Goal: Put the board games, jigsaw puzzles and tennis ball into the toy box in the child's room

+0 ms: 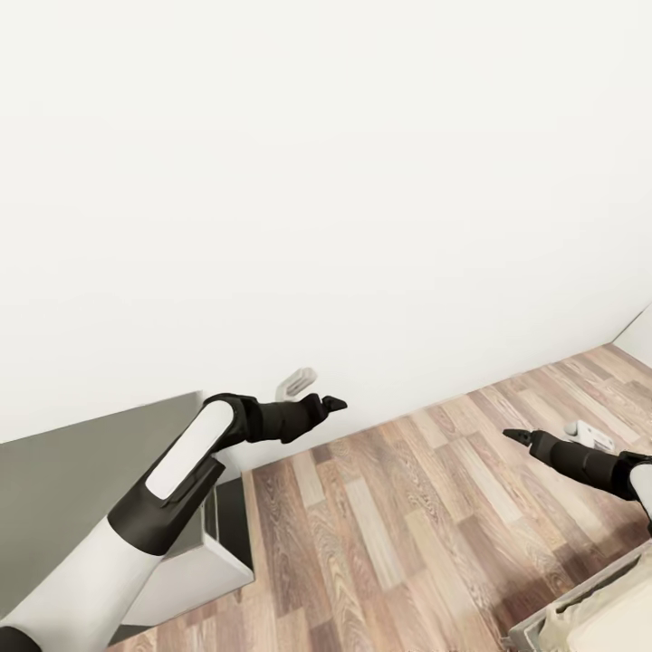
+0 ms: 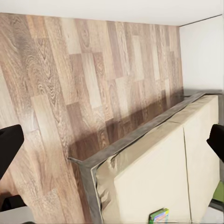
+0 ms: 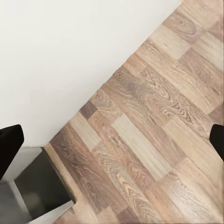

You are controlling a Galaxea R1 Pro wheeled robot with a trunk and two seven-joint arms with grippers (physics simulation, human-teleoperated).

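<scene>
Both claws, the left claw and right claw, are hanging wide open and empty over the wood-plank floor. The beige-mattressed, grey-framed bed is sitting at the head view's lower right, with a small green-edged printed game box lying on it; the grey-topped surface is sitting lower left

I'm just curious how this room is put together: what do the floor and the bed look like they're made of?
The floor looks like wood planks or laminate: brown boards with visible grain and staggered joints, matte with little shine. The bed shows a plain beige mattress that seems to be fabric, judging by creases near its corner, set in a thin grey frame, possibly metal or painted wood; the render leaves that open.
</scene>
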